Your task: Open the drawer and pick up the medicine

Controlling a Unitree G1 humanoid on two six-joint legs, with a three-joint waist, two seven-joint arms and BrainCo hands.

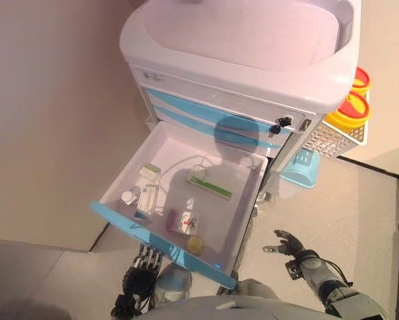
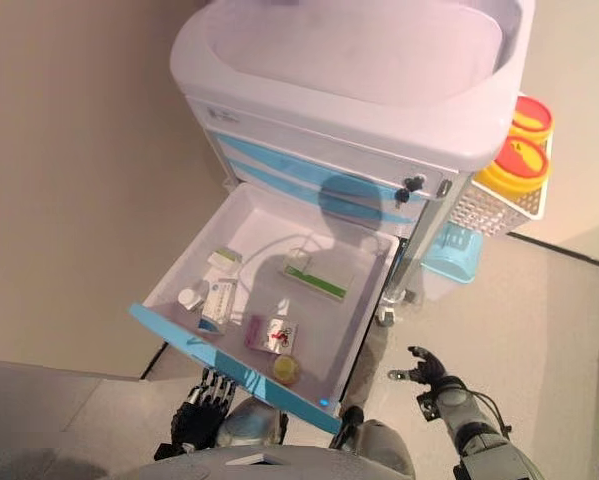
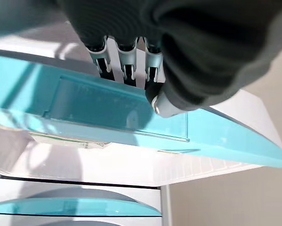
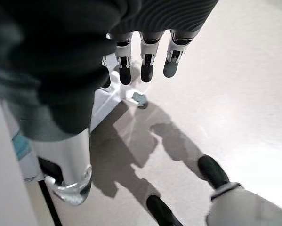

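Observation:
The white medical cart (image 1: pixel 252 67) has its lowest drawer pulled far out, blue front (image 1: pixel 179 255) towards me. Inside lie medicines: a white bottle (image 1: pixel 129 197), a white box (image 1: pixel 147 199), a pink and white pack (image 1: pixel 184 221), a yellow round item (image 1: pixel 195 244), a green and white box (image 1: pixel 210 187) and a small white box (image 1: pixel 149 171). My left hand (image 1: pixel 140 270) is right under the drawer's blue front (image 3: pixel 108 108), reaching up against it. My right hand (image 1: pixel 289 243) hangs open and empty over the floor, right of the drawer.
Two shut blue drawers (image 1: pixel 212 123) sit above the open one. A white basket (image 1: pixel 332 137) with yellow and red containers (image 1: pixel 351 110) and a light blue bin (image 1: pixel 300 167) hang on the cart's right side. A castor (image 4: pixel 138 99) stands on the floor. A wall is on the left.

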